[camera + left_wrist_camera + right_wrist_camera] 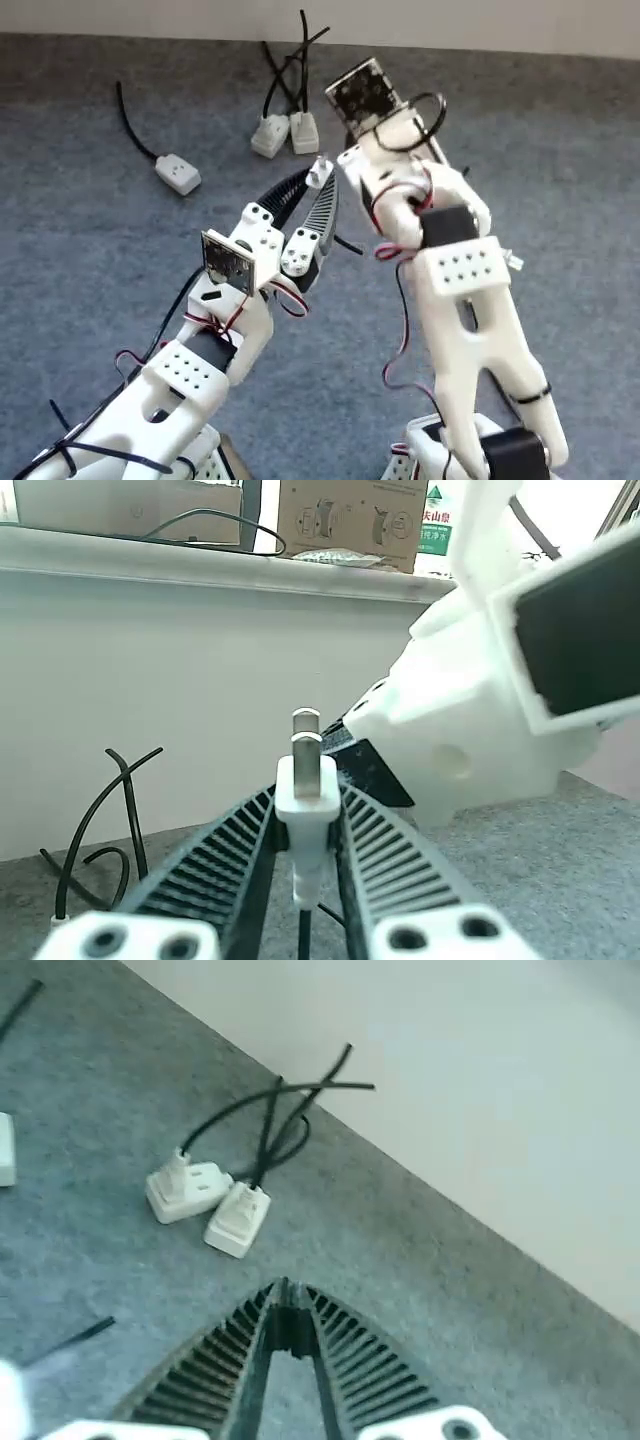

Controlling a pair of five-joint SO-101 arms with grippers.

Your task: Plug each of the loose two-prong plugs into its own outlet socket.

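Between the ribbed black fingers (225,855) of the left tool (308,802): one white two-prong plug (308,780), clamped by its body, with the tool closed down to the plug's width. Prongs stick out past the fingertips, toward the wall (180,670). Black cord (302,935) leaves the plug's rear and runs back through the gap between the fingers. High view puts this plug raised off the desk (560,140), near the middle, just beside the wrist of the right arm (460,270); contact between the two cannot be judged.

Right tool (286,1295): fully closed, fingertips meeting, nothing gripped. It hangs above the desk, aimed at the pair of sockets (232,1222).

Pair of sockets: two white blocks lying side by side and touching, near the wall, each with a black cable (265,1120); the cables cross behind them. Whether either holds a plug cannot be made out.

Third socket (178,174): white, alone on the desk, well apart from the pair, on the left arm's side, its own black cable curving off toward the wall.
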